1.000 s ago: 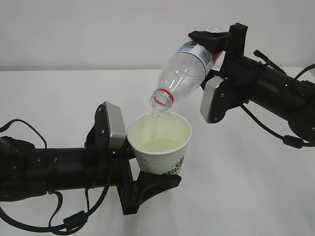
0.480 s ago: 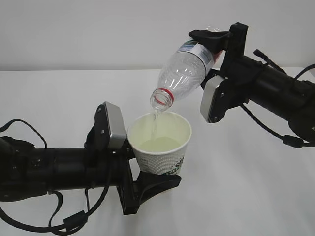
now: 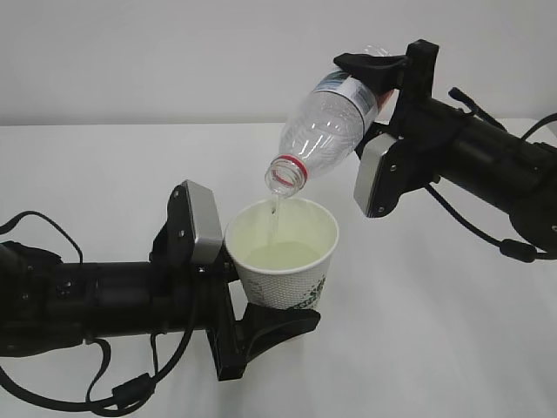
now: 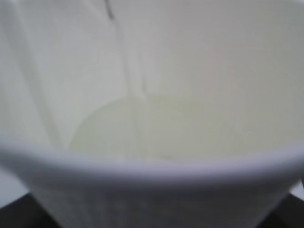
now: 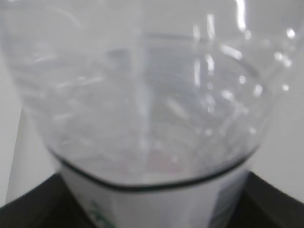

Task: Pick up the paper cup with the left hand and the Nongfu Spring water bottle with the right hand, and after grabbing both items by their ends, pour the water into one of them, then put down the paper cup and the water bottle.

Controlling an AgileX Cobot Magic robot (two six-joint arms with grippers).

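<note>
My left gripper is shut on the lower part of the paper cup, which stands upright above the table. Pale water lies in its cream inside, and the left wrist view is filled by that inside with water at the bottom. My right gripper is shut on the base end of the Nongfu Spring water bottle. The bottle is tilted, mouth down-left just over the cup's rim, and a thin stream falls in. The bottle fills the right wrist view, nearly empty.
A white table lies under both arms, with a plain white wall behind. Black cables loop off the left arm near the front edge, and one hangs from the right arm.
The stream from the bottle's mouth has thinned slightly. Both arms, the cup and the bottle are where they were.
</note>
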